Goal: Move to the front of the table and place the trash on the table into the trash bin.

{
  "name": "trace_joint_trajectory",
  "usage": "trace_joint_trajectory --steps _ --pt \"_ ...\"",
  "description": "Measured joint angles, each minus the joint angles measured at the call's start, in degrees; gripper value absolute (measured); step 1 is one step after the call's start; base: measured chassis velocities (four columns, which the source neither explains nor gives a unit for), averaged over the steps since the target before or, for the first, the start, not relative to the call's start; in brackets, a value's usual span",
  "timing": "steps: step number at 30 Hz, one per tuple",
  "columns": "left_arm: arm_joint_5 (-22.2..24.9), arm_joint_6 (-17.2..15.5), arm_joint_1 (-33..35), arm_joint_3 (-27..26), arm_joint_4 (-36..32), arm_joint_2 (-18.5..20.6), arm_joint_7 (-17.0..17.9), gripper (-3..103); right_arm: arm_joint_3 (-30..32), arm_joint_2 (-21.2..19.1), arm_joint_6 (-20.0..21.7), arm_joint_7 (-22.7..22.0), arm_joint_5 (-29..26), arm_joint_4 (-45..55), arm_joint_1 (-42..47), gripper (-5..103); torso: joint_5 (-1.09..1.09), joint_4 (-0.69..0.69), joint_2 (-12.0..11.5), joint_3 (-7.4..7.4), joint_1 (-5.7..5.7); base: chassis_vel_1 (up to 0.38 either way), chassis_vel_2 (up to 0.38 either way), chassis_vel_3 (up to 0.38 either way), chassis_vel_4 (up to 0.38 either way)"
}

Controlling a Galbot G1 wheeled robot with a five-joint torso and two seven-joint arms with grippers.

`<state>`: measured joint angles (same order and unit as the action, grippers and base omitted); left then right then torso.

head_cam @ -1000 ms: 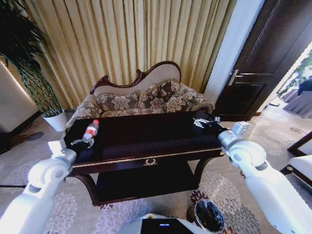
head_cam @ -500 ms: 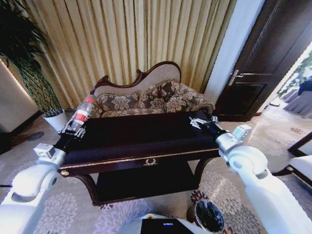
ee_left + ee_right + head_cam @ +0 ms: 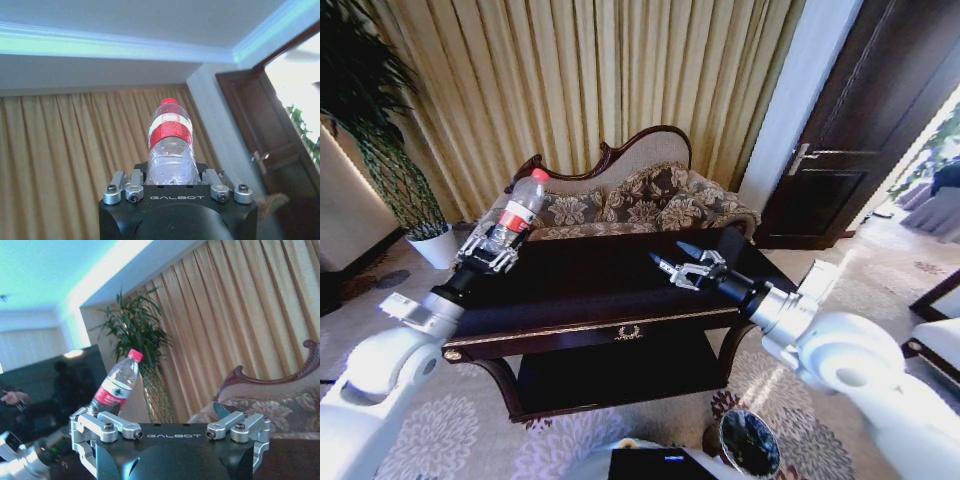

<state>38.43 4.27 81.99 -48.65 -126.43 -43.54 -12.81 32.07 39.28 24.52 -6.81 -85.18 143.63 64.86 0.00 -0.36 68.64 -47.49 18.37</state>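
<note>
The left tool (image 3: 490, 252) clamps the light, crushable, slick clear bottle (image 3: 518, 212) near its base above the surface (image 3: 610, 285), while the right tool (image 3: 682, 266) hovers spread wide.

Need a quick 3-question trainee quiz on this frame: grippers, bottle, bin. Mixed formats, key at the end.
1. True or false: the left gripper is shut on the bottle.
2. Multiple choice: the right gripper is
A. shut on a crumpled white scrap
B. open, holding nothing, above the table
C. inside the trash bin
3. Fill in: the trash bin stands on the floor near the table's front ____ leg (robot's side).

Key
1. True. The bottle is held by its lower end, red cap up, lifted off the table at the table's left end.
2. B. Its fingers are spread above the tabletop, right of centre.
3. right
</note>
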Motion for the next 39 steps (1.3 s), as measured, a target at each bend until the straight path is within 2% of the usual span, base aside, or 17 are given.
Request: trace_joint_trajectory --steps 2,3,5,8,12,13,16,18,25,39 --pt "0.18 -0.22 -1.41 1.47 0.59 -0.69 -0.17 46 0.0 0.4 0.01 0.01 -0.32 -0.23 -0.27 100 0.0 -0.02 0.0 0.0 0.0 0.0 0.0 0.0 0.0" --pt "0.11 -0.31 -3.31 3.99 1.99 -1.45 -0.49 46 0.1 1.16 0.21 0.0 -0.42 -1.19 -0.38 100 0.0 -0.03 0.0 0.0 0.0 0.0 0.0 0.0 0.0" --pt "-0.01 -0.3 -3.7 4.7 2.35 -1.57 -0.68 46 0.12 1.36 0.32 0.0 -0.41 -1.54 -0.38 100 0.0 -0.03 0.0 0.0 0.0 0.0 0.0 0.0 0.0" --pt "-0.96 0.5 -6.91 10.6 4.15 -1.58 -2.09 46 0.16 2.73 1.13 0.0 -0.14 -4.69 -1.02 100 0.0 -0.01 0.0 -0.01 0.0 0.0 0.0 0.0 0.0" --pt "-1.1 0.55 -8.78 13.02 4.57 -1.51 -2.14 46 0.09 3.28 1.54 -0.01 -0.07 -5.99 -1.59 100 0.0 -0.01 0.0 0.0 0.0 0.0 0.0 0.0 0.0" --pt "-1.2 0.54 -11.33 15.7 4.97 -1.35 -2.09 46 -0.15 3.89 2.08 0.0 -0.07 -7.21 -2.18 100 0.01 -0.02 0.0 0.0 0.0 0.0 0.0 0.0 0.0" --pt "-1.23 0.43 -13.65 18.08 5.28 -1.13 -1.86 46 -0.35 4.42 2.34 -0.01 -0.02 -8.09 -2.47 100 0.01 -0.02 0.0 -0.01 0.0 0.0 0.0 0.0 0.0" --pt "-1.21 0.13 -17.36 21.87 5.83 -0.66 -1.19 46 -0.46 5.39 2.51 -0.01 0.08 -9.04 -2.62 100 0.01 -0.02 -0.01 -0.01 0.01 0.0 0.0 0.0 0.0" --pt "-1.19 -0.74 -23.39 28.42 6.99 -0.97 -0.1 46 -0.73 6.07 2.65 0.0 0.78 -9.23 -3.15 100 0.0 -0.02 0.0 0.0 0.01 0.0 0.0 0.0 0.0" --pt "-0.94 -4.13 -29.0 38.13 6.12 -3.59 5.06 46 -5.0 5.27 2.49 0.01 2.14 -11.17 -8.79 100 0.0 -0.01 0.0 0.0 0.01 0.0 0.0 0.0 0.0"
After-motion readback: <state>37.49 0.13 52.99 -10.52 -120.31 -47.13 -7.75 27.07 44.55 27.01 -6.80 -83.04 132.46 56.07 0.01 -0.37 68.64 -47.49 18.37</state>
